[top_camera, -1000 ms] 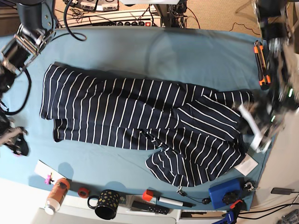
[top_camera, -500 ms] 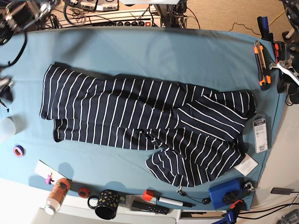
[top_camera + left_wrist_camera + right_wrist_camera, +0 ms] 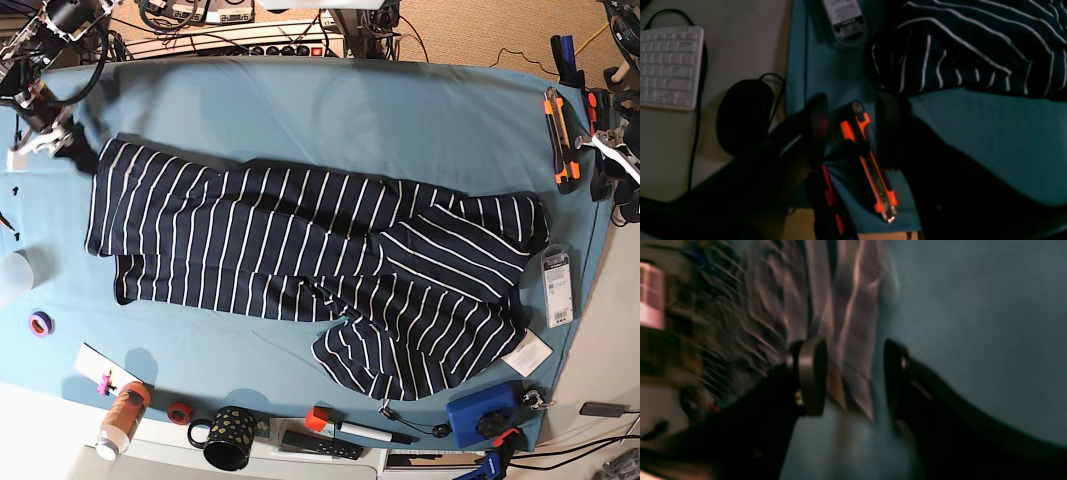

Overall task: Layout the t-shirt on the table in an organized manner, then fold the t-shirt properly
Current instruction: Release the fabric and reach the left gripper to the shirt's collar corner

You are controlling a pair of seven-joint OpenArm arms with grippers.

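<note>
The navy-blue fabric t-shirt with thin white stripes (image 3: 300,270) lies spread across the middle of the wide table covered in light teal-blue cloth (image 3: 330,110), running from the left of the base frame towards the lower right. Its left part is fairly flat; the lower right part is bunched and folded over itself.

The right gripper (image 3: 45,140) hangs at the upper left of the base frame, just beside the shirt's upper left corner. In the blurred right wrist view its jaws stand clearly apart with the shirt's striped corner in view between them, gripping nothing.

The left gripper (image 3: 853,130) sits at the right edge of the base frame, above the table's right edge. In the left wrist view its dark fingers (image 3: 816,126) stand partly apart above an orange and black utility knife (image 3: 867,160) lying on the cloth; I cannot tell whether they touch it. A clear plastic package (image 3: 556,285) lies just right of the shirt.
</note>
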